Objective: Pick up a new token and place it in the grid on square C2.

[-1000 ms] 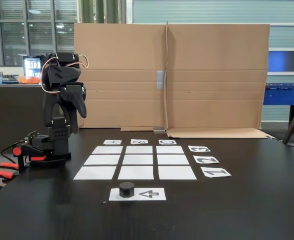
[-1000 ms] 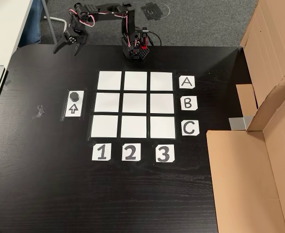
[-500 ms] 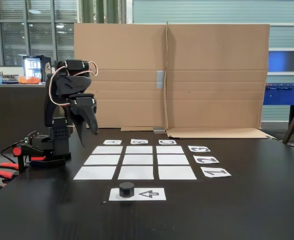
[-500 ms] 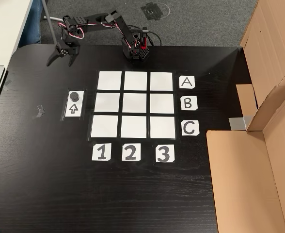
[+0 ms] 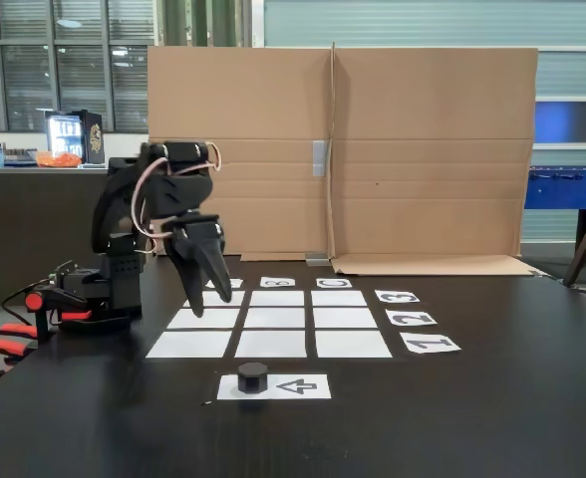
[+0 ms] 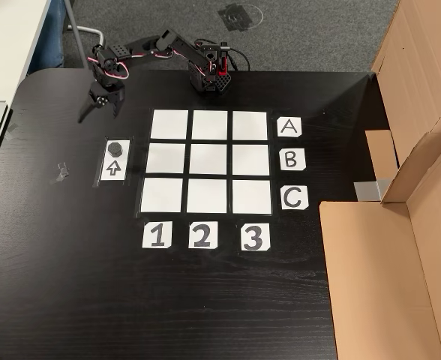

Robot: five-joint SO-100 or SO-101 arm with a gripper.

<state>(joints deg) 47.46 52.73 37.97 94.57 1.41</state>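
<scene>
Seemingly empty, the end effector (image 6: 98,112) hangs spread apart.

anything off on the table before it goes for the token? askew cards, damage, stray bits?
Mostly tidy. The grid is square and its cells are bare. The token sits on the arrow sheet. Oddities: scraps of tape on the table left of that sheet, and the number cards look slightly skewed. The gripper is open.

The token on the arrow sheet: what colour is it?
Dark grey, nearly black. The token shows best in the low fixed view.
</scene>
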